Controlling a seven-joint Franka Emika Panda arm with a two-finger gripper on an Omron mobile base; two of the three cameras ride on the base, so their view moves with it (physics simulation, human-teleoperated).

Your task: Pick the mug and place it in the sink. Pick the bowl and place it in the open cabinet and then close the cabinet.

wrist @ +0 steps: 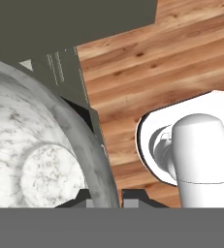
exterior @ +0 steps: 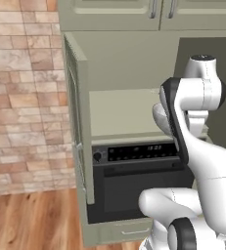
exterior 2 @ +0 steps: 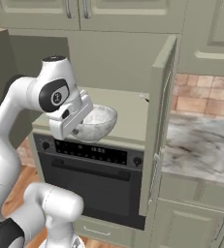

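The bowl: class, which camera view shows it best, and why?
The right base view: the bowl shows whole against the open cabinet, in the end effector. The hand view gives only a close-up of its inside and rim. In the left base view the arm covers it.

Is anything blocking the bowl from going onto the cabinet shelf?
Nothing visible. The bowl, its rim pinched by the gripper, hangs at the shelf's front edge, with both cabinet doors swung wide open.

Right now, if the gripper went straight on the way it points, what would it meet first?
Past the bowl rim it holds, the gripper points down at the wooden floor; the oven front may come first, depth is unclear.
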